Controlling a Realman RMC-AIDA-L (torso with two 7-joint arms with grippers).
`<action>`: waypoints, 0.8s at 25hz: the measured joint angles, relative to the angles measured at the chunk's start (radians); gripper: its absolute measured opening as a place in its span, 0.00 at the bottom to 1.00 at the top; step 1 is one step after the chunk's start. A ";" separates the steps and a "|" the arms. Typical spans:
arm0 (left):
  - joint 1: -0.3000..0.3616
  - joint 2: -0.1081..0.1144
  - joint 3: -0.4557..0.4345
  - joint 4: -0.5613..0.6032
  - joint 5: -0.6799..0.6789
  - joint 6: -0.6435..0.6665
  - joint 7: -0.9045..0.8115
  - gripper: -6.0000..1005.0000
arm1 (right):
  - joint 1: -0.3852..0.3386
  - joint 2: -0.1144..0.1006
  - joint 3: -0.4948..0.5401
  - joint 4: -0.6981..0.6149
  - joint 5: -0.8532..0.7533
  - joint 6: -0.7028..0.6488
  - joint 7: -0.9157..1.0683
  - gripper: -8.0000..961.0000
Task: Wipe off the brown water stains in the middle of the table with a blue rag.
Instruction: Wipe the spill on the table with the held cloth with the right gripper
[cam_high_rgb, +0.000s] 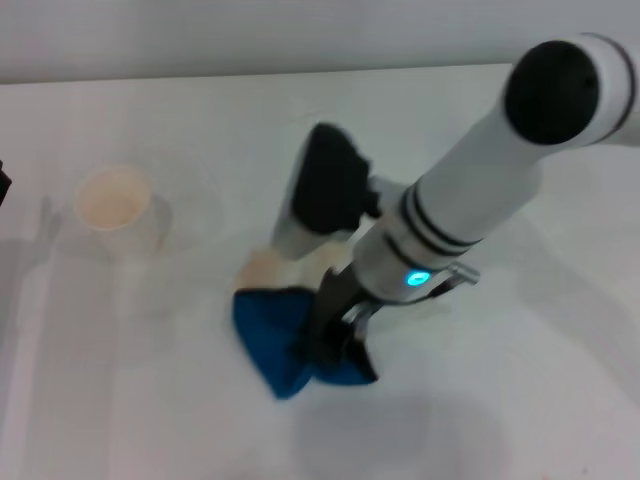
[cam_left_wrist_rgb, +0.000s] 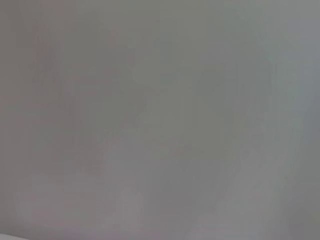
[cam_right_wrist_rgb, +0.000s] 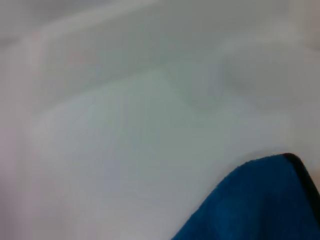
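I'm pressing blue rag with right gripper, fingers holding it | brown water stains lying just beyond | advising flat, overlapping sweeps across worktop.

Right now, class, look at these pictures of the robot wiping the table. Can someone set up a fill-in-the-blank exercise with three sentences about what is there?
1. The rag under the right pincer is ____ in colour.
2. The tan stain shows just beyond the rag, on the side ____ from the robot.
3. The paper cup stands on the table to the robot's ____ of the rag.

Missing words: blue; farther; left
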 joint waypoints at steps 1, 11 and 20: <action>-0.001 0.000 0.000 0.000 0.000 0.000 0.000 0.87 | 0.000 0.000 0.000 0.000 0.000 0.000 0.000 0.17; -0.002 -0.002 0.000 0.002 0.000 0.000 0.000 0.87 | 0.018 -0.001 -0.044 -0.043 0.040 -0.128 -0.004 0.17; 0.001 -0.003 0.000 0.002 0.000 0.000 0.000 0.87 | 0.026 -0.001 -0.071 0.007 0.038 -0.245 -0.004 0.17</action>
